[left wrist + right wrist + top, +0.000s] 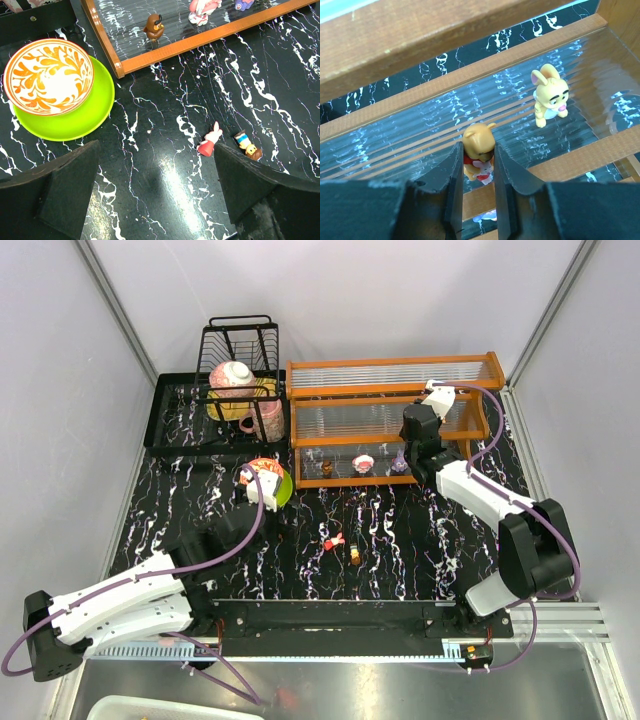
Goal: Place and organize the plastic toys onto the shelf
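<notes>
My right gripper (476, 150) is shut on a yellow bear toy (479, 142) in a red shirt and holds it over the middle tier of the orange-framed shelf (390, 365). The bear is hidden in the top view (436, 400). A yellow rabbit toy (549, 100) stands on that tier. On the bottom tier stand a brown toy (154, 27), a pink-white toy (202, 9) and a purple toy (244, 4). A red-pink toy (210, 141) and a small blue-brown toy (247, 145) lie on the table. My left gripper (156, 150) is open and empty above the table.
A red patterned bowl (49, 75) sits on a green plate (95, 110) left of the shelf. A black wire dish rack (240, 350) with crockery stands on a black tray at the back left. A white bin (170, 708) is at the near edge.
</notes>
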Motion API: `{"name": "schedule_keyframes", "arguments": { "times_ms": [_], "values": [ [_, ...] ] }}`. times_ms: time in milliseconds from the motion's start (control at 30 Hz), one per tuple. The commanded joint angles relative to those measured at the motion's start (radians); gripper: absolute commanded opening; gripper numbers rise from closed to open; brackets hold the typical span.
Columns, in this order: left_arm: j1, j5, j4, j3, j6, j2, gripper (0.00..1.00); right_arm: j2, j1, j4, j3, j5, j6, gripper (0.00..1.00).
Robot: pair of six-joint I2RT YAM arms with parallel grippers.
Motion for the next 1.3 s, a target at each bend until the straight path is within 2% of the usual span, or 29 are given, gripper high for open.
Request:
{"name": "schedule_keyframes", "arguments": {
  "times_ms": [0, 333, 600, 700, 800, 833, 933, 1033, 1267],
  "values": [
    [0.005, -0.022, 0.027, -0.011, 0.007, -0.010, 0.99, -0.047, -0.004, -0.010, 0.007, -0.002, -0.012, 0.04],
    [0.005, -0.020, 0.027, -0.009, 0.007, -0.005, 0.99, -0.071, -0.005, -0.008, -0.003, 0.001, -0.010, 0.04],
    [0.004, -0.022, 0.025, -0.009, 0.007, -0.010, 0.99, -0.203, -0.005, 0.024, -0.046, -0.065, -0.039, 0.04],
    [0.005, -0.022, 0.030, -0.006, 0.007, -0.007, 0.99, -0.261, -0.005, 0.033, -0.071, -0.142, -0.053, 0.01],
    [0.004, -0.017, 0.034, -0.005, 0.007, 0.001, 0.99, -0.313, -0.011, 0.032, -0.097, -0.307, -0.070, 0.00],
    [0.005, -0.017, 0.036, -0.003, 0.007, 0.001, 0.99, -0.323, -0.019, 0.035, -0.101, -0.415, -0.072, 0.00],
    [0.005, -0.016, 0.036, -0.001, 0.007, 0.002, 0.99, -0.343, -0.040, 0.035, -0.111, -0.603, -0.072, 0.00],
    [0.005, -0.019, 0.036, -0.005, 0.009, -0.005, 0.99, -0.335, -0.054, 0.020, -0.105, -0.689, -0.072, 0.00],
    [0.005, -0.027, 0.033, -0.012, 0.012, -0.022, 0.99, -0.327, -0.076, 0.018, -0.103, -0.640, -0.078, 0.00]
  ]
}}
